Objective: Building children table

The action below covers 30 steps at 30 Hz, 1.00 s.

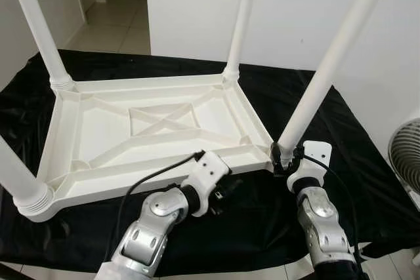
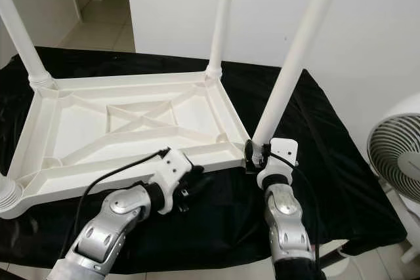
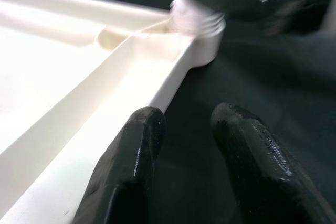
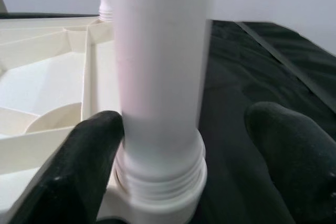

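At the upturned tabletop's [image 1: 157,129] near corner, right gripper [image 4: 178,145] fingers straddle the leg [image 4: 160,77], one touching; left gripper [image 3: 184,145] parted, empty, beside the rim.

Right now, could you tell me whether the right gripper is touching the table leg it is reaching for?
Touching on one side. In the right wrist view, one finger presses against the table leg near its base, while the other stands clear of it.
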### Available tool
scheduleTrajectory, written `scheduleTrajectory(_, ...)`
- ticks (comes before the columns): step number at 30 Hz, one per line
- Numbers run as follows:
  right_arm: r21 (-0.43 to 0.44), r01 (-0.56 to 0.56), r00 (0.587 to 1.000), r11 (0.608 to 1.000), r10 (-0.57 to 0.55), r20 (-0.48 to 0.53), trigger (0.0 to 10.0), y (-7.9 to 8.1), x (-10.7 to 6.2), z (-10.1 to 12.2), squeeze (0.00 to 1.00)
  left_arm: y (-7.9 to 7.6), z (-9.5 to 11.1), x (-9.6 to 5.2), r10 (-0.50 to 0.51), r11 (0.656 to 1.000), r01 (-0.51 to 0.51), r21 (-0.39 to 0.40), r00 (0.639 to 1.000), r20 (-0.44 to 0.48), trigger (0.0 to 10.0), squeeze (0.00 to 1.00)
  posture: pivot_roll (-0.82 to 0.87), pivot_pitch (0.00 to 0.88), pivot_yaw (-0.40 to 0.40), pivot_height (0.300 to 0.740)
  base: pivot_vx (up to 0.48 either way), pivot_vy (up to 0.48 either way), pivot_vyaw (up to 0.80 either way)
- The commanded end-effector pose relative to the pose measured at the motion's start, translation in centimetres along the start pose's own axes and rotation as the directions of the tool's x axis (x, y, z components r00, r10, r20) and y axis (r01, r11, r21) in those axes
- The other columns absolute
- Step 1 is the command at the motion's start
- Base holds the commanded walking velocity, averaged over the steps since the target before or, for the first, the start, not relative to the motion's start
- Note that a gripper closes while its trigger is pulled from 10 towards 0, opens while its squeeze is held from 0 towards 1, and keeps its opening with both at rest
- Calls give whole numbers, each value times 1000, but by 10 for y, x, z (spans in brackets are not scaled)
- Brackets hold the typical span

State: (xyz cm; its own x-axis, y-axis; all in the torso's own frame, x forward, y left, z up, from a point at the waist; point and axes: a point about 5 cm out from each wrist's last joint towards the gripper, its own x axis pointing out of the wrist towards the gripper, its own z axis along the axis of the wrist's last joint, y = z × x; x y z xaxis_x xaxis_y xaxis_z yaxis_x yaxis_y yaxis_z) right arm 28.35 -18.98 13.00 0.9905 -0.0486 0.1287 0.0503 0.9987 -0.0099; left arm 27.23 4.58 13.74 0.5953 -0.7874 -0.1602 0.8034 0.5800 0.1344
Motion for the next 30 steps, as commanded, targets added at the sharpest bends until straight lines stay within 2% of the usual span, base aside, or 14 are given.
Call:
scheduleTrajectory(1,36,-3,1000,999,2,13,10000,-4,-5,3,0,8,-8,1,136,991,-136,-3,989,-50,10000,0,25,64,-63,740,0,0,0)
scheduleTrajectory(4,80,-55,998,995,53,38,10000,-1,-17,7,0,14,-12,2,162,987,-163,-8,984,-77,10000,0,7,63,-49,740,0,0,0)
scheduleTrajectory(8,101,-174,985,980,171,32,10000,4,-45,7,0,23,-17,5,175,985,-175,8,977,-119,10000,0,-38,64,-18,740,0,0,0)
scheduleTrajectory(10,98,-179,984,979,177,29,10000,4,-48,7,0,25,-18,5,169,986,-169,14,978,-121,10000,0,-38,64,-18,740,0,0,0)
scheduleTrajectory(12,101,-177,984,979,175,30,10000,2,-54,10,0,34,-16,5,176,984,-171,54,977,-119,10000,0,-55,62,-1,740,0,0,0)
scheduleTrajectory(15,105,-167,986,980,164,31,10000,1,-56,10,0,37,-10,5,164,983,-155,95,982,-96,10000,0,-60,59,6,740,0,0,0)
scheduleTrajectory(17,106,-165,986,980,163,28,10000,1,-57,10,0,38,-7,3,147,987,-140,84,986,-79,10000,0,-64,55,14,740,0,0,0)
scheduleTrajectory(18,107,-165,986,980,163,25,10000,1,-58,9,0,38,-4,2,135,989,-130,74,989,-67,10000,584,-64,55,14,740,0,0,0)
scheduleTrajectory(19,109,-169,986,980,168,20,10000,1,-60,8,0,40,-2,1,123,991,-120,58,990,-61,10000,1000,-63,52,21,740,0,0,0)
scheduleTrajectory(22,115,-180,984,977,180,11,10000,3,-62,6,0,39,0,-3,82,994,-78,73,995,-61,10000,1000,-61,49,24,740,0,0,0)
scheduleTrajectory(25,126,-213,977,969,214,0,10000,7,-65,4,0,43,0,-3,108,988,-100,113,992,-70,10000,1000,-55,49,28,740,0,0,0)
scheduleTrajectory(26,135,-256,965,957,261,-20,10000,10,-70,1,0,44,-1,-4,109,987,-100,122,992,-66,10000,157,-55,52,29,740,0,0,0)
scheduleTrajectory(29,141,-279,958,950,286,-33,10000,11,-74,-1,0,44,-1,-4,105,988,-97,120,993,-62,10000,157,-55,52,29,740,0,0,0)
scheduleTrajectory(30,139,-283,956,949,291,-42,10000,11,-75,-3,0,44,-1,-4,105,988,-97,116,992,-63,10000,0,-55,53,29,740,0,0,0)
